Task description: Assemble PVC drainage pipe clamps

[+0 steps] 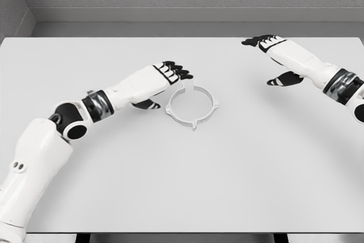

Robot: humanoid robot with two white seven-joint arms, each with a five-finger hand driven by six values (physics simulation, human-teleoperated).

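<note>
Left hand (pixel 162 77) beside clamp ring (pixel 192 108); right hand (pixel 267 42) apart

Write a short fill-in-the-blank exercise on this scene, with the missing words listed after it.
1. The clamp ring lies on the ____ table.
2. The hand nearest the ring is the ____ hand.
3. The right hand is held over the table's far ____ corner, holding nothing.
4. The number of rings on the table is ____.

Missing words: white; left; right; one
</note>
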